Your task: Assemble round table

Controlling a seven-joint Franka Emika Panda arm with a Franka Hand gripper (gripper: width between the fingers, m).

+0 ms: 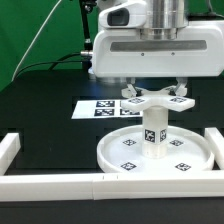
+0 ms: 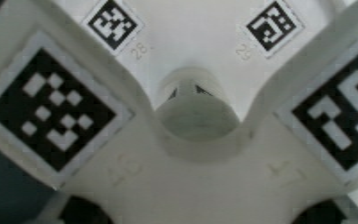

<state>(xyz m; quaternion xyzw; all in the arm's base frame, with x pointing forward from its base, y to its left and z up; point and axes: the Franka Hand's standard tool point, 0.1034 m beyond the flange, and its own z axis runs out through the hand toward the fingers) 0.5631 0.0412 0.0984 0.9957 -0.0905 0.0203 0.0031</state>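
Note:
The round disc top [image 1: 112, 153] lies flat on the black table. The short cylinder leg [image 1: 154, 131] stands upright at its middle. The cross-shaped base [image 1: 152, 101] sits on top of the leg. My gripper [image 1: 155, 92] is directly above, with its fingers down at the base's sides. In the wrist view the base [image 2: 194, 55] fills the picture, with the round leg showing beneath it and tags on its arms. My dark fingertips [image 2: 73, 211] flank the middle of the base, and the gripper [image 2: 201, 212] appears shut on it.
The marker board [image 1: 97, 108] lies on the table behind the disc top. White border rails run along the front [image 1: 50, 186], the exterior view's left [image 1: 8, 146] and the exterior view's right [image 1: 213, 140]. A green backdrop stands behind.

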